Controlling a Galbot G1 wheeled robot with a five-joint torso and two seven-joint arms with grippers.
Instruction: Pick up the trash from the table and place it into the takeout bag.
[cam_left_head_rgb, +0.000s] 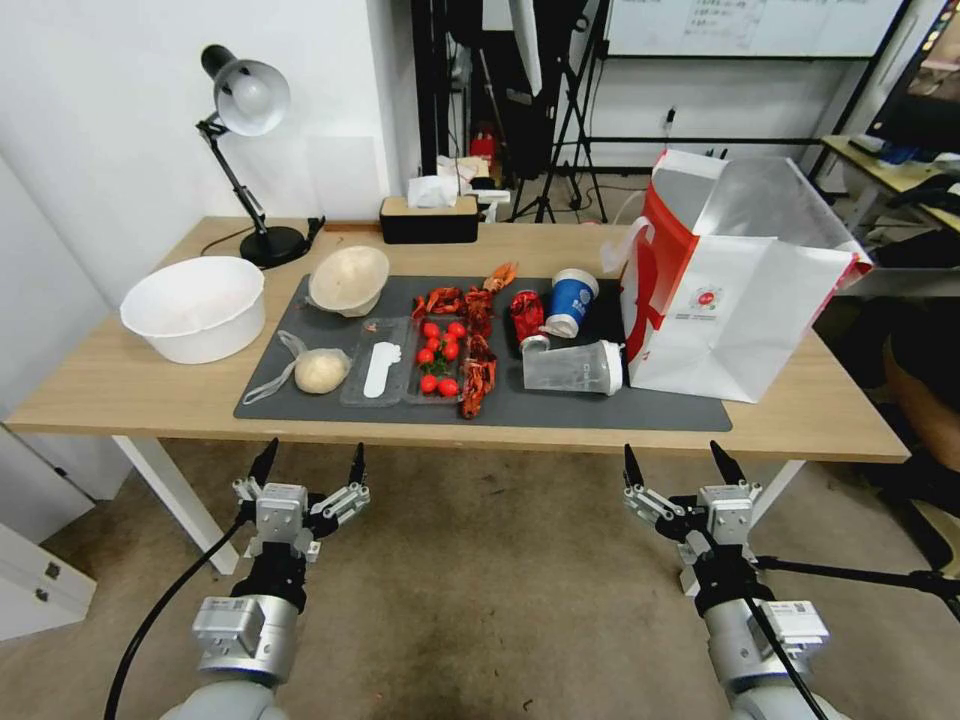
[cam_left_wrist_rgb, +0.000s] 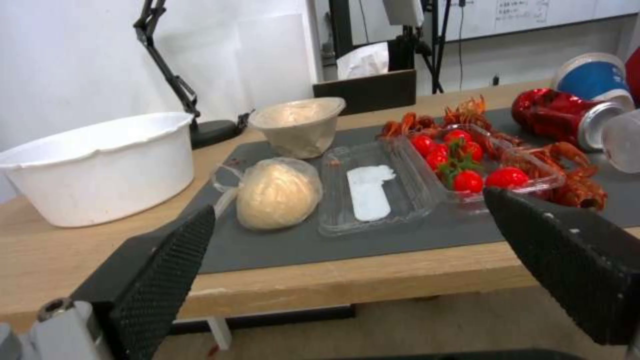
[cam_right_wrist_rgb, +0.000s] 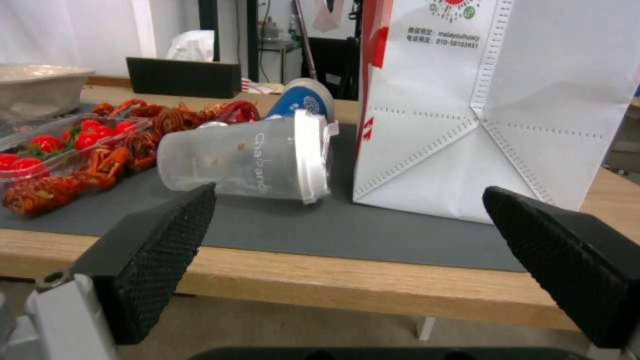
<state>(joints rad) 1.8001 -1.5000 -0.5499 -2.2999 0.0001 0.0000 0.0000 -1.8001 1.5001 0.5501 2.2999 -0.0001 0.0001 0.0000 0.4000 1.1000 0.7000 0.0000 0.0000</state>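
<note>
Both arms low before the table (cam_left_head_rgb: 120, 385), left gripper (cam_left_head_rgb: 310, 465) and right gripper (cam_left_head_rgb: 678, 465) hovering short of the near edge, fingers spread apart, holding nothing. On the grey mat (cam_left_head_rgb: 600, 410): clear plastic cup (cam_left_head_rgb: 570, 368) on its side just beside the takeout bag (cam_left_head_rgb: 745, 320), crushed red can (cam_left_head_rgb: 526, 313) and blue paper cup (cam_left_head_rgb: 572, 300) behind, clear bag with beige lump (cam_left_head_rgb: 320, 370) and beige paper bowl (cam_left_head_rgb: 348, 280) toward the left. Blue paper cup mostly hidden behind the clear plastic cup in the right wrist view, takeout bag cut off at top.

Left hand (cam_left_head_rgb: 308, 463) and right hand (cam_left_head_rgb: 680, 462) low, apparently level, fingers spread.

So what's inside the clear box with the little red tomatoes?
The clear box holds red tomatoes in one half and a white strip in the other. Anything beneath the tomatoes is hidden.
</note>
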